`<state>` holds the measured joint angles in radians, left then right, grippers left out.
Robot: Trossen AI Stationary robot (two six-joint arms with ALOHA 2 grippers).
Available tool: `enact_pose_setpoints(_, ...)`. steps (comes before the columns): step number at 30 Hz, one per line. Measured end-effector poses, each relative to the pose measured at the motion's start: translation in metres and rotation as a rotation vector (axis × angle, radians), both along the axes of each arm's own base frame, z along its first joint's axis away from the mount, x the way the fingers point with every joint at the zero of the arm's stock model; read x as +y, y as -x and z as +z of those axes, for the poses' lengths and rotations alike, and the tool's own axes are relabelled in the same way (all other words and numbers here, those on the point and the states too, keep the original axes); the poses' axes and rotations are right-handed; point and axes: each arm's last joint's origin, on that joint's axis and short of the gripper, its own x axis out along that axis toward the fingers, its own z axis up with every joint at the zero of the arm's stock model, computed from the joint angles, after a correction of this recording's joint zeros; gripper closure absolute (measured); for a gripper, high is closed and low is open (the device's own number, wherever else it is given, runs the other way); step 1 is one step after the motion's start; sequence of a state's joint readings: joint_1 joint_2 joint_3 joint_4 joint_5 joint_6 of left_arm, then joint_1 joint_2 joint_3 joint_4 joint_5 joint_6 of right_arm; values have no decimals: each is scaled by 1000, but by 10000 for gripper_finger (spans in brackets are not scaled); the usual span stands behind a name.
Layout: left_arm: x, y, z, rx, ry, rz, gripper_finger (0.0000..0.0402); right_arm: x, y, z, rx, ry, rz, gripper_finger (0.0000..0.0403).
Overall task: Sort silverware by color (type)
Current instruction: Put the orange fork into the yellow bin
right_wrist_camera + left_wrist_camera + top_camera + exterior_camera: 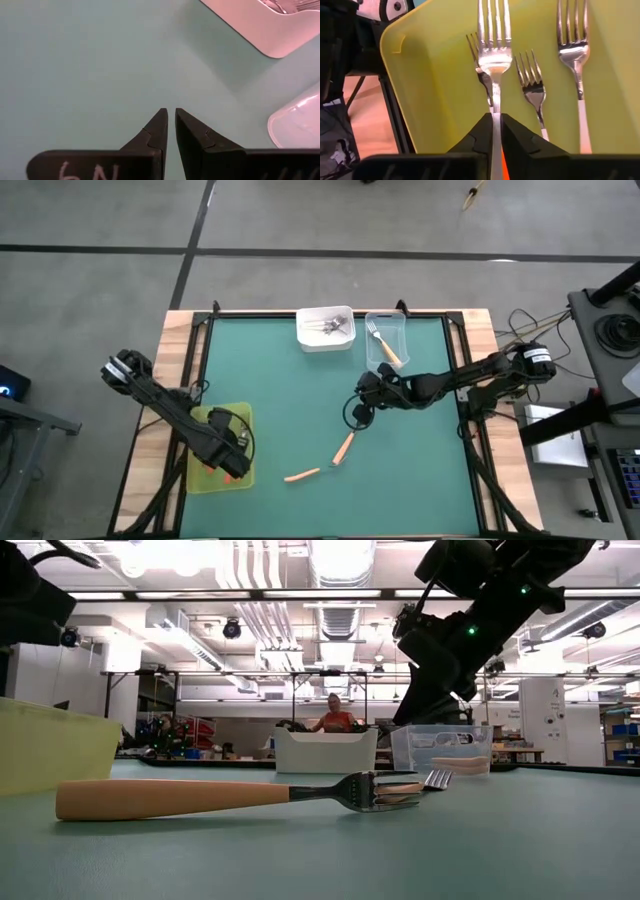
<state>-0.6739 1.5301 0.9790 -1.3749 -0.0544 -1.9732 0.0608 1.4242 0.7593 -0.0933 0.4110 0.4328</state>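
Nearest the front edge of the worktop [300, 400], at about 6 o'clock, two loose forks lie flat. One fork [302, 474] has a light orange handle, and the second fork [343, 448] lies just beyond it, toward 5 o'clock. Both have silver tines and slim plastic handles.

At 8 o'clock stands the yellow-green tray [200, 485]. The left gripper [495, 116] hangs over it, and its fingers are pressed on the thin stem of the held fork [494, 55]. The tines of this fork point away, and a strip of red-orange shows between the fingers. Three more forks lie beside it in the tray. I judge the step in hand is the placing of this fork. The next move calls for the fingers to part and for the arm to lift straight up, so the other forks are not dragged.

Near the middle the right gripper [362, 402] hovers over bare worktop. Its fingers are almost together and hold nothing. It must open them before it goes down on a loose fork.

At 12 o'clock stand the white tray [325, 340] with metal pieces inside and the clear tray [392, 325] with one orange-handled fork [383, 343]. Far behind, a person [335, 715] sits in the room
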Motion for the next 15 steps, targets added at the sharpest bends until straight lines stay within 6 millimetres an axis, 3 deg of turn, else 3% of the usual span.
enact_pose_setpoints(10, -2, 1, -1, -6, 9, -21, 353, 5, 0, 0, -3, -10, 9, 376)
enact_pose_setpoints(15, -8, -7, 12, -54, 44, -109, 346, 11, 1, 0, -3, -11, 29, 376)
